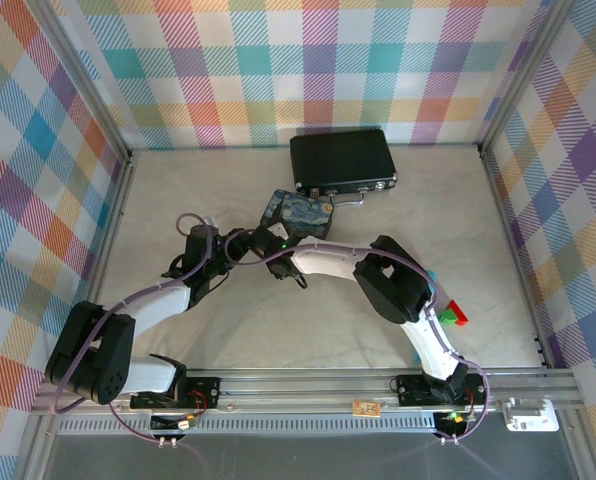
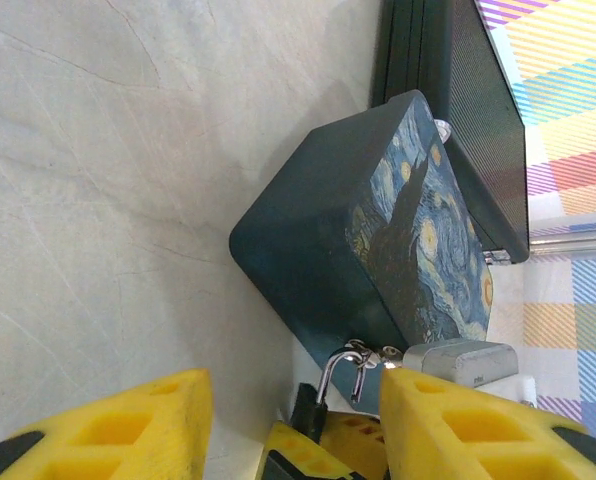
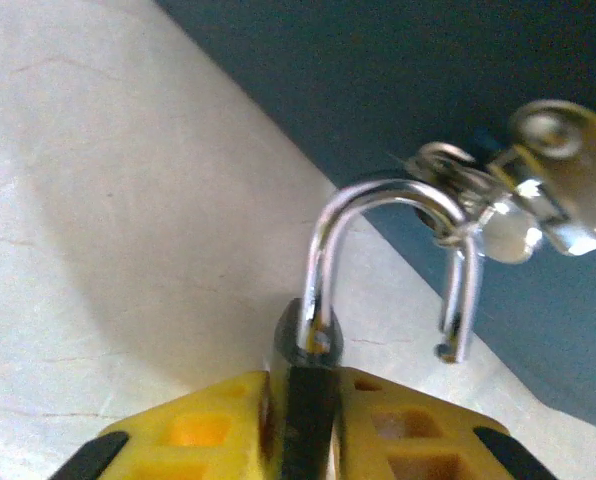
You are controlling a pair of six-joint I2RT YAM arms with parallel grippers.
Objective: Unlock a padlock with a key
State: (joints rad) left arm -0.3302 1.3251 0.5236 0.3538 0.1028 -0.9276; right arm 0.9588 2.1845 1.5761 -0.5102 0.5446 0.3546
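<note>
Where both arms meet mid-worktop point(image 1: 478, 220), items as follows:

1. Padlock point(image 3: 320, 280): dark body pinched edge-on betw. the yellow fingers of right gripper point(image 3: 303, 385), which is closed tight on it. Shackle points up. One leg is seated in the body; the other leg's end hangs free, clear of the body.
2. Tin's clasp: silvery, blurred, its loop threaded over the shackle top, fixed to the tin wall.
3. Left gripper point(image 2: 293, 392): fingers part open, gripping nothing. Padlock and right gripper sit in the gap.
4. Tin point(image 2: 318, 260): blue w/ starry-night lid, lid on, contents can't tell. Sits just past the padlock, near side of the briefcase.
5. Briefcase point(image 1: 343, 160): black w/ silver latches, shut, lying flat at far side of worktop. Contents can't tell.
6. Small red/green item point(image 1: 456, 318): right side of worktop, by the right arm.
</note>
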